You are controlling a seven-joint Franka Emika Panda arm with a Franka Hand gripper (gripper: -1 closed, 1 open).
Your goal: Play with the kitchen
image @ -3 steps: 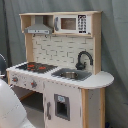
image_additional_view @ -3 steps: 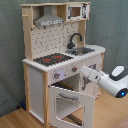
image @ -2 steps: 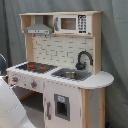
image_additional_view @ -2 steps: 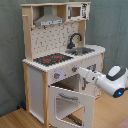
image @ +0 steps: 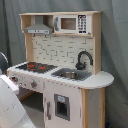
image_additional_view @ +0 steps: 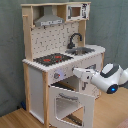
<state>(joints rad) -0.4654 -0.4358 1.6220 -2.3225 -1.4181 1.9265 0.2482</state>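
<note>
— White plastic comes nearest for us: the arm [image_additional_view: 107,76] reaches in from the second exterior view's right, and its hand [image_additional_view: 75,72] points at the kitchen's front panel, just under the stove. Can we say whether it is clenched or released?

— We cannot tell; the tip is too indistinct. We do see the oven door [image_additional_view: 70,103] swung out and down below it, its window facing us.

— And in the first exterior view we catch only a white rounded part of the arm [image: 11,102] at the first exterior view's lower left, beside the kitchen [image: 60,65].

— Right. The kitchen stands on a wooden floor [image_additional_view: 15,120] against a grey curtain [image_additional_view: 10,45]. On its surface we see the red-ringed stove [image_additional_view: 52,59], then the steel sink [image_additional_view: 82,50] with the black faucet [image_additional_view: 75,39] curving over it.

— Behind those we have the tile-patterned back [image_additional_view: 52,37], and higher up the grey hood [image_additional_view: 50,21] next to a little microwave [image: 70,23] on the top shelf.
</note>
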